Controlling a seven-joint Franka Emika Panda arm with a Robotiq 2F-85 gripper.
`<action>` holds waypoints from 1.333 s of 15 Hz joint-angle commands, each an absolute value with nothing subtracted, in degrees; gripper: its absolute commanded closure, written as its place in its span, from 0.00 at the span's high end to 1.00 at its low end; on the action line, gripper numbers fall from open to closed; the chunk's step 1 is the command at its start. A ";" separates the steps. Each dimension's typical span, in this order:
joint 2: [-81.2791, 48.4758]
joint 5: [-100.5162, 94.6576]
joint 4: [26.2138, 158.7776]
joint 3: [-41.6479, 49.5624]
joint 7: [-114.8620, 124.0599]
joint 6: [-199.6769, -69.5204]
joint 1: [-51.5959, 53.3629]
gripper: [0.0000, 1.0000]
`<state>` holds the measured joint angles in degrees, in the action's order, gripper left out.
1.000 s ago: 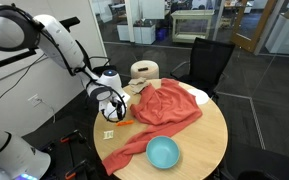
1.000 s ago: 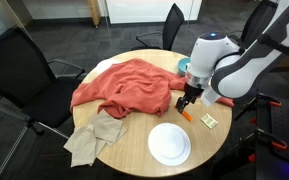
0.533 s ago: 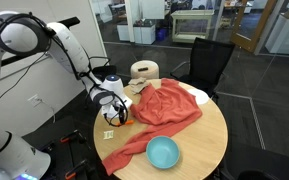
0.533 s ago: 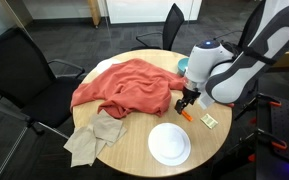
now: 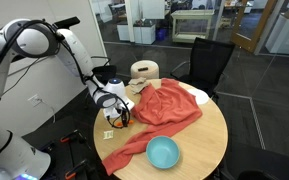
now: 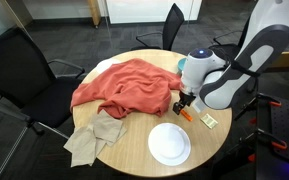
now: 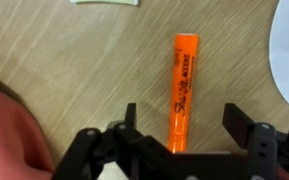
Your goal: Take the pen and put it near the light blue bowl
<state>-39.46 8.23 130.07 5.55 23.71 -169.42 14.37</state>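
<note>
loc: orange pen [image 7: 185, 90] flat on bench [image 7: 64, 65], centred between jaws | axis: square to closing line | jaws: spread wide, empty | next: likely descend, close; light blue bowl [image 5: 163, 152] well apart

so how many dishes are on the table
3: the light blue bowl at one edge by the red cloth; a white plate opposite, near the pen; another white plate partly under the cloth. The cloth may hide others.

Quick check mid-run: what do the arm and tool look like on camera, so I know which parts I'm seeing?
The arm is glossy white, built of rounded, bulbous shells with dark seams at the joints; a black cable runs along its forearm. The tool is matte black and blocky, with two squared fingers. No markings are legible.
</note>
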 commanded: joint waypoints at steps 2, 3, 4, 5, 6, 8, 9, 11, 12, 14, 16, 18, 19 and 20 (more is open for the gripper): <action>-41.86 8.92 127.87 8.30 26.26 -170.47 17.76 0.49; -42.21 8.95 127.52 8.60 26.57 -170.50 18.09 0.41; -42.34 8.97 127.36 8.92 26.91 -170.45 18.48 0.34; -42.31 8.99 127.32 9.04 26.93 -170.40 18.66 0.27; -42.00 8.99 127.42 9.18 26.97 -170.47 18.91 0.19; -41.04 9.19 127.91 8.94 26.90 -170.45 18.89 0.03; -40.43 9.35 128.21 8.64 26.80 -170.37 18.74 0.00; -38.15 9.80 129.44 7.70 26.60 -170.20 18.40 0.05; -36.60 9.99 130.27 7.17 26.37 -170.39 18.29 0.05; -33.93 10.14 131.40 7.14 26.76 -170.16 18.81 0.05; -30.62 10.14 133.14 7.52 27.10 -168.81 19.15 0.05; -26.86 10.12 136.29 8.35 27.86 -169.19 19.48 0.05; -24.94 10.14 138.07 8.60 28.59 -169.64 19.37 0.05; -22.80 10.25 140.14 8.70 29.05 -170.11 18.93 0.05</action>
<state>-30.61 9.39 132.83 7.56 27.11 -169.52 18.54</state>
